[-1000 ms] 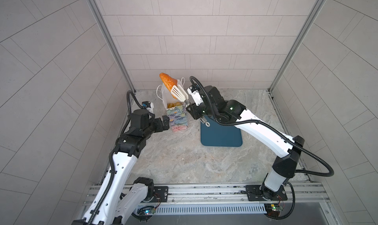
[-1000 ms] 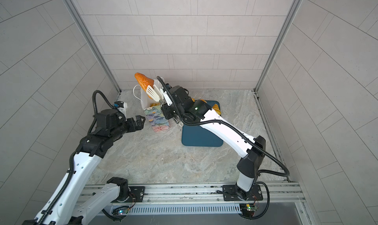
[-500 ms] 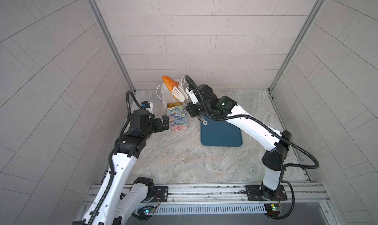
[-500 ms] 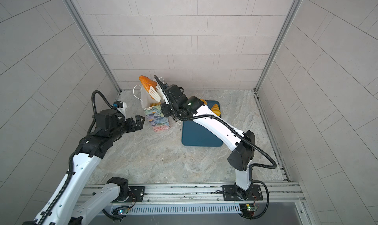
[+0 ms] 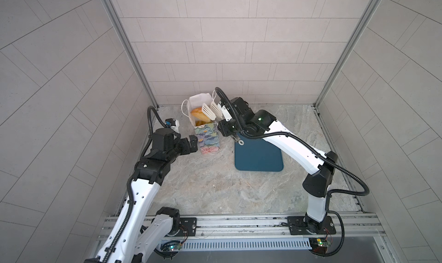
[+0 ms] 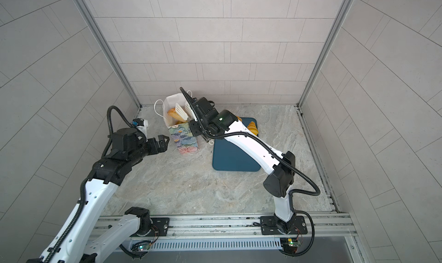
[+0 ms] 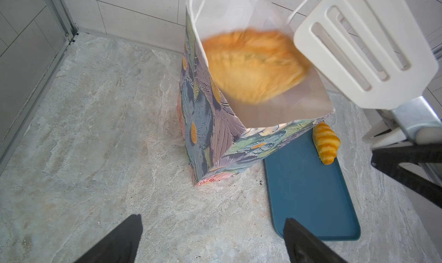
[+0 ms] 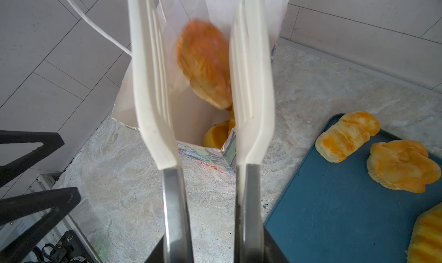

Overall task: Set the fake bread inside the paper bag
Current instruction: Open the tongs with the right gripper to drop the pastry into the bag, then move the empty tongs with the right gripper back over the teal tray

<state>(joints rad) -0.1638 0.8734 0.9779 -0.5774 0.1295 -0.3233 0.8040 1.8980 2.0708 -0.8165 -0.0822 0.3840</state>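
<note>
The paper bag (image 5: 207, 138) (image 6: 183, 138) stands upright and open at the back left, flower-printed with a white lining. My right gripper (image 5: 224, 121) (image 8: 212, 249) is shut on a pair of white slotted tongs (image 5: 211, 110) (image 8: 251, 82) over the bag's mouth. The tong blades stand apart. One piece of fake bread (image 8: 204, 63) (image 7: 253, 65) (image 5: 198, 113) is blurred, loose between the blades inside the bag's mouth. More bread (image 8: 216, 134) lies deeper in the bag. My left gripper (image 5: 193, 142) (image 7: 212, 238) is open and empty, just left of the bag.
A flat teal tray (image 5: 258, 159) (image 8: 334, 214) lies right of the bag. Three pastries sit on it: a roll (image 8: 346, 135), a lumpy piece (image 8: 404, 168) and a striped one (image 8: 428, 235) at the frame edge. Tiled walls close in behind and beside.
The right arm has shifted the tongs only slightly at the bag's mouth. The blades have spread and the bread has left them, dropping into the bag. The left arm has stayed put.
</note>
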